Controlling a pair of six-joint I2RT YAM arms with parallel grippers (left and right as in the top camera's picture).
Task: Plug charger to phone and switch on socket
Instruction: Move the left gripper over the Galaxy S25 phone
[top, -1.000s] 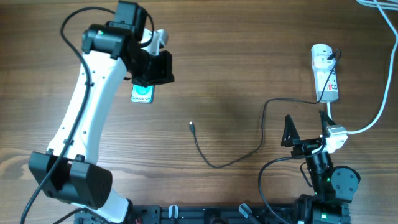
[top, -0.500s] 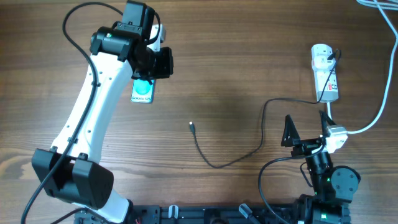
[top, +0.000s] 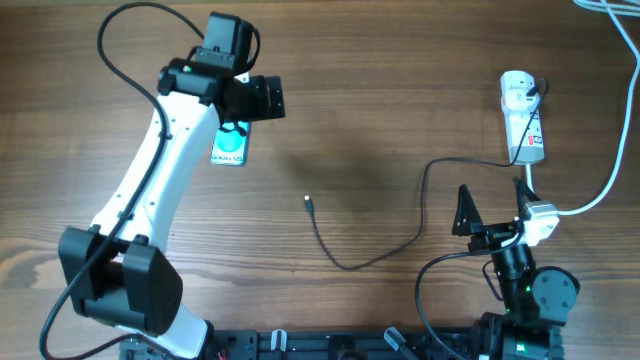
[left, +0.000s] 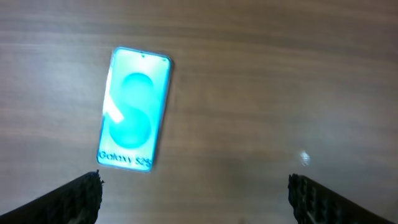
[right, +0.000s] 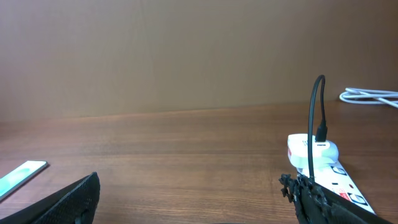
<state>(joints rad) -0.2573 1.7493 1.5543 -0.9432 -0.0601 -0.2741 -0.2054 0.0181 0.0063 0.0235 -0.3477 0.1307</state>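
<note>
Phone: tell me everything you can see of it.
The phone is a slim rectangle with rounded corners. Its bright cyan screen shows a darker figure and "Galaxy" lettering at one end. It lies flat, screen up, on the wooden table, touched by nothing else, and nothing is plugged in. The open left gripper hovers above, off to one side.

Quick count: one small smartphone with a cyan-blue screen (top: 228, 150), one thin black charger cable (top: 350, 267), one white elongated power strip (top: 522, 120), one thick white cable (top: 600, 196). Two white-and-black robot arms (top: 150, 180) (top: 525, 280), all on one brown wooden table (top: 380, 80).
</note>
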